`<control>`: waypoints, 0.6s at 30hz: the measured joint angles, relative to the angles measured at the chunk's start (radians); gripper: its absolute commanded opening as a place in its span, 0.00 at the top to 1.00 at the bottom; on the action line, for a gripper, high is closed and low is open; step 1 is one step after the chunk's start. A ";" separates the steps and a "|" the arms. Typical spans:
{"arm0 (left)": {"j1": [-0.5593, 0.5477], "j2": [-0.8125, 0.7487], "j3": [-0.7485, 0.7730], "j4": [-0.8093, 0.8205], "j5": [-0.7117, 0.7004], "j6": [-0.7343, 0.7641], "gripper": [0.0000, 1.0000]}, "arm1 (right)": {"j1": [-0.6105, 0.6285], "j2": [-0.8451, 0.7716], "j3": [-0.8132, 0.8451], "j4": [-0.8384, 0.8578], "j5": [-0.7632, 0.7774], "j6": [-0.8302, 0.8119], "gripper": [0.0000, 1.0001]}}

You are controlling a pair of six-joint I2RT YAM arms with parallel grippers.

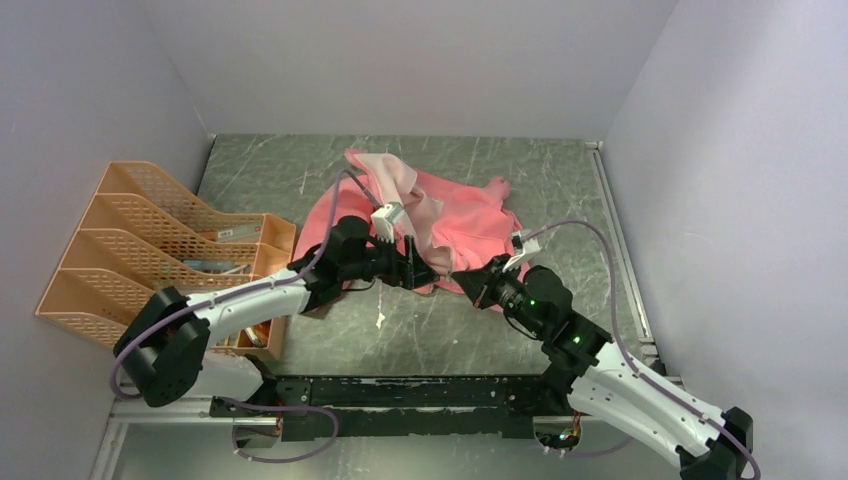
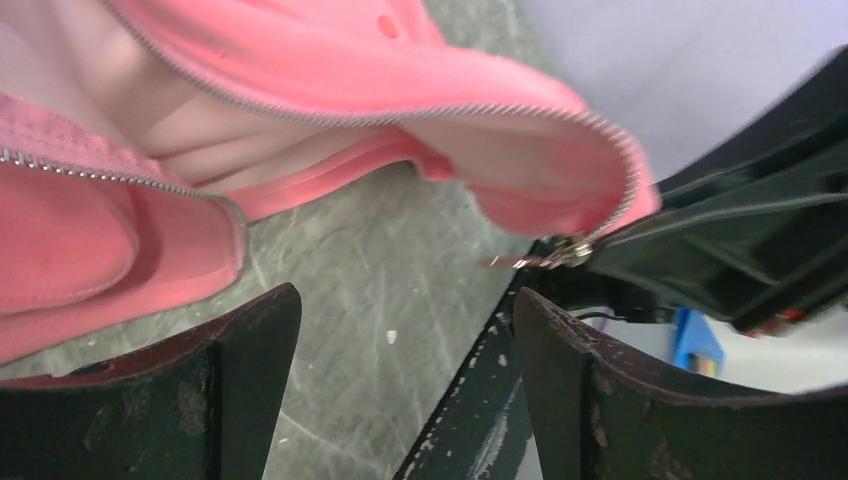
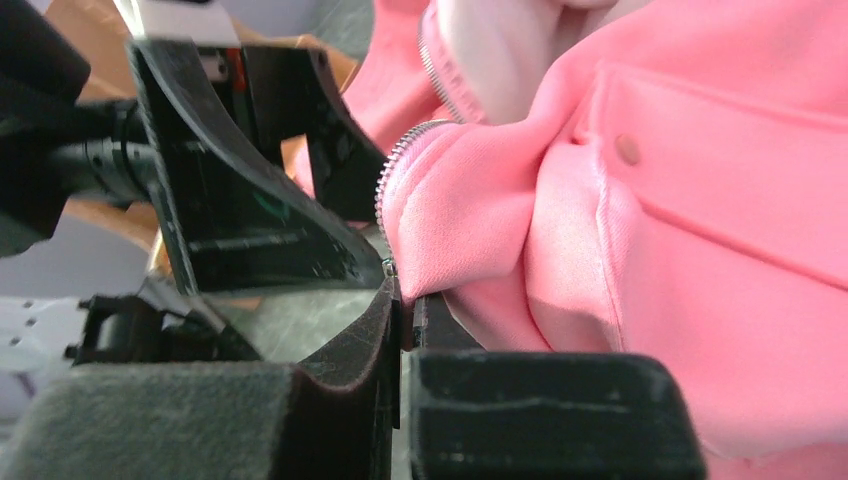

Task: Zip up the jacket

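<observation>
The salmon-pink jacket lies crumpled in the middle of the table, open, with paler lining showing at the top. My right gripper is shut on the jacket's near front corner, right at the bottom end of the zipper teeth. My left gripper is open and empty, just left of the right one. In the left wrist view its fingers frame bare table below the jacket. The metal zipper slider hangs at the held corner, beyond my right finger. The other zipper edge hangs free at the left.
An orange multi-slot file organizer stands at the left of the table beside my left arm. Grey walls close in the back and both sides. A black mounting rail runs along the near edge.
</observation>
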 measured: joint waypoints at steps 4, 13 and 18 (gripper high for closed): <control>-0.055 0.063 0.072 -0.121 -0.112 0.040 0.19 | 0.000 -0.010 0.017 -0.021 0.095 -0.038 1.00; -0.109 0.289 0.243 -0.341 -0.309 0.082 0.29 | 0.000 -0.056 0.017 -0.081 0.203 -0.048 1.00; -0.113 0.353 0.248 -0.401 -0.370 0.080 0.35 | 0.000 -0.115 0.008 -0.109 0.232 -0.041 1.00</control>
